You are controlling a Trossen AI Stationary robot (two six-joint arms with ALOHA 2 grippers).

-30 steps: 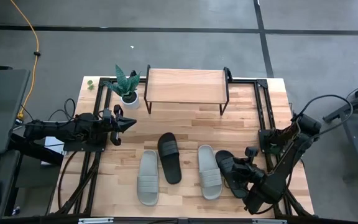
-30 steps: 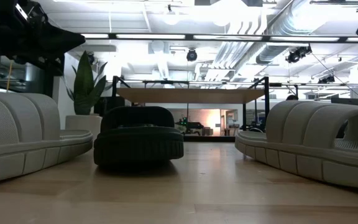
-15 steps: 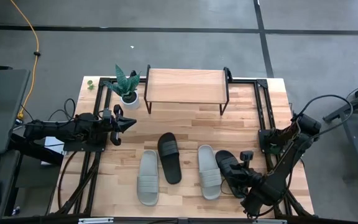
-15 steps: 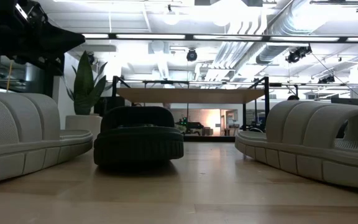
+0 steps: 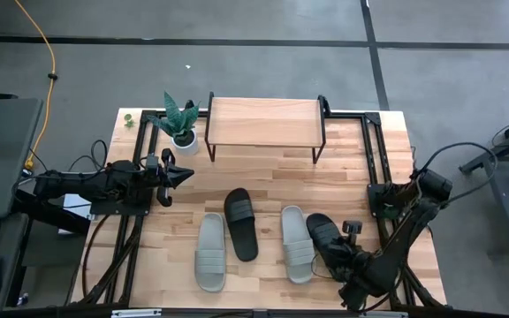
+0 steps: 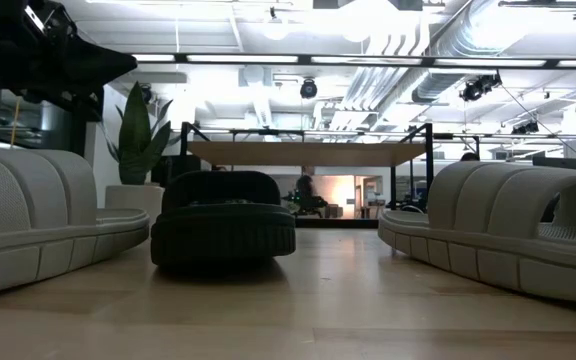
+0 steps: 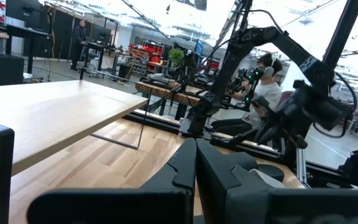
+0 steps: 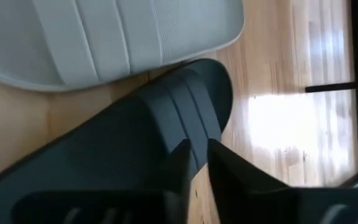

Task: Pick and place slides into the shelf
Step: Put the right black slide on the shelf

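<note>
Four slides lie on the table in front of the shelf [image 5: 263,122]: a grey-green one [image 5: 210,252], a black one [image 5: 240,223], a second grey-green one [image 5: 297,244] and a second black one [image 5: 323,240] at the right. My right gripper [image 5: 350,268] hangs over the near part of that right black slide [image 8: 135,143], slanting down, its fingers a narrow gap apart above the ribbed strap. My left gripper [image 5: 184,174] waits shut at the table's left, level, clear of everything. My right gripper points its fingertips [image 8: 180,163] at the ribbed strap [image 8: 188,115] of the right black slide, slanting down from the table's near right. I cannot tell whether they touch it. The slide lies flat on the table.
A potted plant [image 5: 181,122] stands left of the shelf. Black frame rails [image 5: 374,159] run along the table's left and right sides. The grey-green slide [image 8: 123,37] lies close beside the black one. Bare wood lies between the shelf and the slides.
My right gripper has moved toward the table's near edge and down, tipping more steeply over the right black slide. The slides have stayed where they were.
</note>
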